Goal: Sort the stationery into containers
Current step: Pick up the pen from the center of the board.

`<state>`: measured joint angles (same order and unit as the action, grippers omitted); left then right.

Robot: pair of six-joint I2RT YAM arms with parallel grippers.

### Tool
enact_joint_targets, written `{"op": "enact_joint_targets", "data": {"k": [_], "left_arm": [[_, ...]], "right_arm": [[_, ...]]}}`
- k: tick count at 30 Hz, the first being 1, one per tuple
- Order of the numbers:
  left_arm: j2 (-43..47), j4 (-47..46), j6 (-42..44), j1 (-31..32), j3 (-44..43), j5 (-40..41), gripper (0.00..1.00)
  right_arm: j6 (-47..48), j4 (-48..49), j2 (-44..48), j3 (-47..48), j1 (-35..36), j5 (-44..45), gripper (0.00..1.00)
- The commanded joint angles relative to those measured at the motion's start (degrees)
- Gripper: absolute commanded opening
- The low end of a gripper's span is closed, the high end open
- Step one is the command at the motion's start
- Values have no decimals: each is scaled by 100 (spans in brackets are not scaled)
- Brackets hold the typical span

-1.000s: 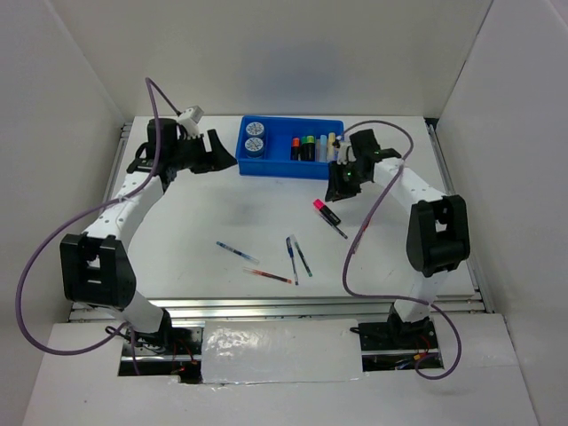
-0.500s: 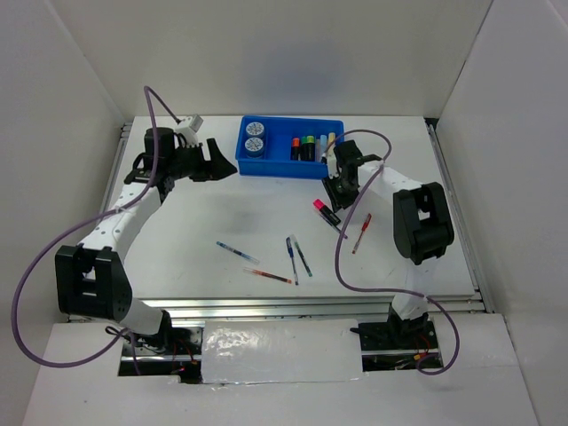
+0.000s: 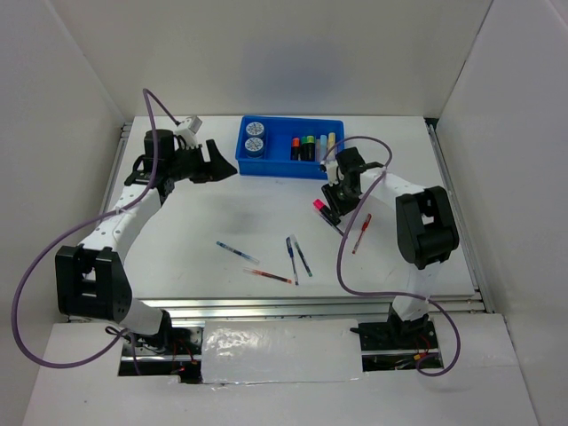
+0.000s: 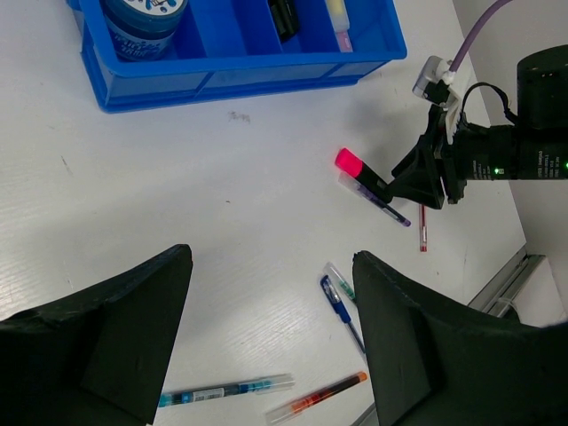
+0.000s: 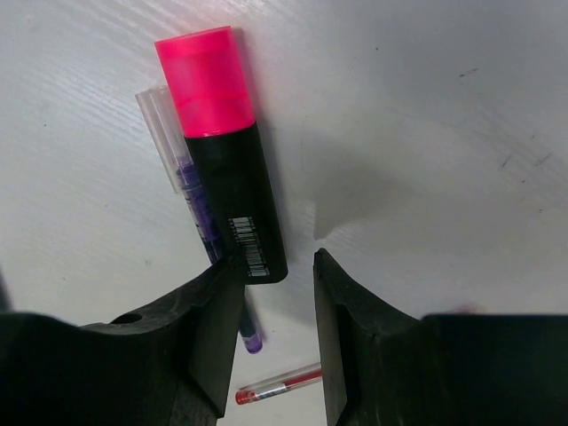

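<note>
Stationery (image 3: 293,257) is part sorted. The blue tray (image 3: 284,169) at the far side of the desk (image 3: 195,222) holds two round tubs in one compartment and several markers (image 3: 311,146) in others, while pens lie loose nearer the arms.

The left pincer (image 3: 217,160) hangs beside the tray's left end, released wide and empty. The right pincer (image 5: 275,266) is released too, jaws only narrowly apart. It sits low over the black end of the pink highlighter (image 5: 226,160), which lies flat on the desk just in front of the tray's right end.

That highlighter is stubby and black-bodied, with a bright pink cap and a barcode label. A thin purple pen (image 5: 191,191) with a clear cap lies touching its side, and a red pen (image 3: 361,232) sits near but apart.

The risk, as I judge it: one finger (image 5: 213,319) overlaps the highlighter's edge instead of clearing it. Coming down could press on the highlighter and skid it. The clench could also catch the purple pen and carry both to the wrong compartment.
</note>
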<state>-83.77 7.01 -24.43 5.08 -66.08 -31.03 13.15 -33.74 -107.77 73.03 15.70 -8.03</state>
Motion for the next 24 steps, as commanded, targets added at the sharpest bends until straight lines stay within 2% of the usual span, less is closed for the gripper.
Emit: {"op": "enact_joint_targets", "data": {"k": [1, 14, 24], "left_arm": [[238, -314, -115, -42, 69, -158, 85], [194, -305, -97, -51, 34, -158, 85], [220, -332, -115, -77, 52, -158, 85]], "right_arm": [[162, 262, 238, -105, -24, -111, 43], [311, 43, -7, 141, 91, 56, 39], [223, 60, 115, 158, 20, -163, 43]]}}
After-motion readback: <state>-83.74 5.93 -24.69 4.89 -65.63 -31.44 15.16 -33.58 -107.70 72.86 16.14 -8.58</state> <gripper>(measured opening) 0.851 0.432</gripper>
